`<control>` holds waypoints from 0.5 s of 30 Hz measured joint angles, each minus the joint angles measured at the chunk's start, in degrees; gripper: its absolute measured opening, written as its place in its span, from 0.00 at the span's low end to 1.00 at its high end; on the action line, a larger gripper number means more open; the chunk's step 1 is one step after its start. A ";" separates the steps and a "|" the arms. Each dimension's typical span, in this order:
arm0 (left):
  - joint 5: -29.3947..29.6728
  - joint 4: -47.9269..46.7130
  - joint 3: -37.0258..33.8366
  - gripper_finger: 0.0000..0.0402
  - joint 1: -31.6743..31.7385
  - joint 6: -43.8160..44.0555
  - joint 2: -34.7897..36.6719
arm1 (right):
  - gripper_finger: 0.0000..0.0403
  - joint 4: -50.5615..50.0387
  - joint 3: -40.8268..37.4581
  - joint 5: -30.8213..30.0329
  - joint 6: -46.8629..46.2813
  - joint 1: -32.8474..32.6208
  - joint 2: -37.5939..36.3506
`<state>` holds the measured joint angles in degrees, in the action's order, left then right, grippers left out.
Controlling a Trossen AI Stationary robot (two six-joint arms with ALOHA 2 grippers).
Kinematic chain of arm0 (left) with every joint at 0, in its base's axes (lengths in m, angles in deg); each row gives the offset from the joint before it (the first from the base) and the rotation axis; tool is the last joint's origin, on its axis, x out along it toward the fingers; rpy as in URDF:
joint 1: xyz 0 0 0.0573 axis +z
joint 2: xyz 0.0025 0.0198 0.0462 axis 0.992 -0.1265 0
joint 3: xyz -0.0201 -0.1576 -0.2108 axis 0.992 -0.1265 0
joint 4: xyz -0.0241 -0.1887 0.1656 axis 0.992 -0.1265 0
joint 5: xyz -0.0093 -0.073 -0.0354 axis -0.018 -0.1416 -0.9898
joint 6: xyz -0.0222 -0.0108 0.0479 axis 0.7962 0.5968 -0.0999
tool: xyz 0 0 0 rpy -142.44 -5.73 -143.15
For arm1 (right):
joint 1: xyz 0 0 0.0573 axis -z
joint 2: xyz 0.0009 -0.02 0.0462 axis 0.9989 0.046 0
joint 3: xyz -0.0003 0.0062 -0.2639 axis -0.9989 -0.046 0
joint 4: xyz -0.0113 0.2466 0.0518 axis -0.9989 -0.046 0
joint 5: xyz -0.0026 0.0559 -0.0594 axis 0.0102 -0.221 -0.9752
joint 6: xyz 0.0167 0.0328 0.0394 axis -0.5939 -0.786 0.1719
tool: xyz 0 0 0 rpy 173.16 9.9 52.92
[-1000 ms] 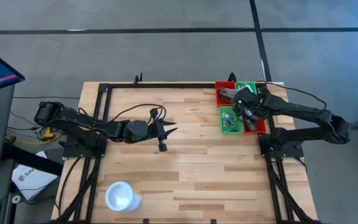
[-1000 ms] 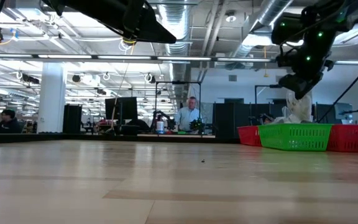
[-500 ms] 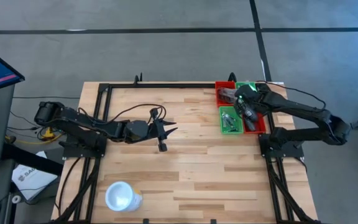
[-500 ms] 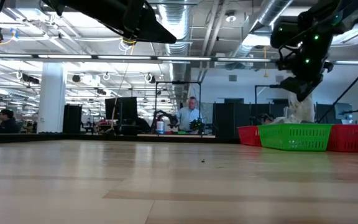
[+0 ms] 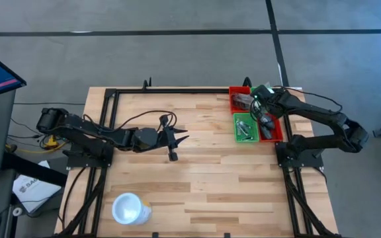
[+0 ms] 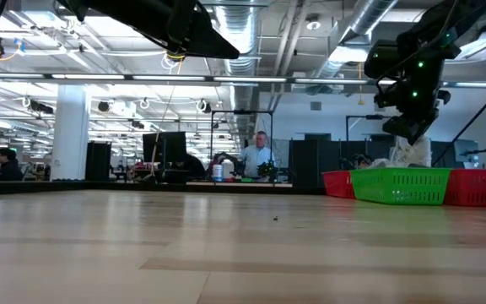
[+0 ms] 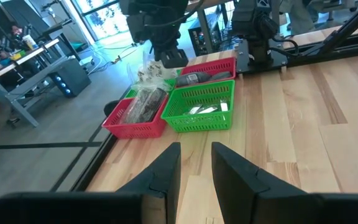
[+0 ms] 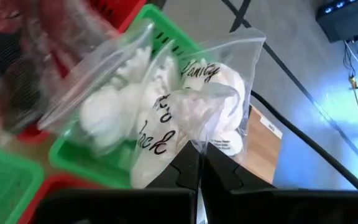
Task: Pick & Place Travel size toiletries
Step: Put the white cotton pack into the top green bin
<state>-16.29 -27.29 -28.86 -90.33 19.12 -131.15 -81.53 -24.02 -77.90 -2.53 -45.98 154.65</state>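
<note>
Right gripper clenched on a clear plastic sachet with white contents, hanging above the red and green mesh baskets.

The sachet dangles straight off the fingertips, long axis running away from them, over the far green basket of the cluster. The right arm is on it; the left gripper waits well apart toward the table's middle, fingers slightly parted, holding nothing. A white round cup sits far off near the front edge.

One camera looks straight down on the table; another sits level with it — both show the bins.
</note>
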 joint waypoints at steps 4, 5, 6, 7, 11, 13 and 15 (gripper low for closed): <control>0.00 0.00 0.00 0.20 0.13 0.00 0.00 | 0.00 2.70 0.00 -0.07 1.90 1.15 0.00; -0.02 0.00 0.00 0.20 0.23 0.00 0.00 | 0.00 3.44 0.00 0.08 2.46 1.53 0.00; -0.02 0.00 -0.01 0.20 0.27 0.00 0.00 | 0.00 4.01 0.00 0.23 2.69 1.89 0.05; -0.02 0.00 -0.01 0.20 0.28 0.00 0.00 | 0.00 4.73 0.00 0.55 2.84 2.22 0.32; -0.04 0.00 -0.01 0.20 0.28 0.00 0.00 | 0.00 5.21 0.00 2.66 4.29 3.11 2.07; -0.06 0.00 0.01 0.20 0.28 0.00 0.00 | 0.00 5.32 0.00 2.96 4.28 3.78 3.50; -0.09 -0.02 -0.01 0.20 0.28 0.00 0.00 | 0.00 5.93 0.00 2.87 4.30 3.93 5.04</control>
<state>-16.38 -27.31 -28.86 -90.05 19.12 -131.15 -75.60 -24.02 -75.03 1.77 -42.06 159.70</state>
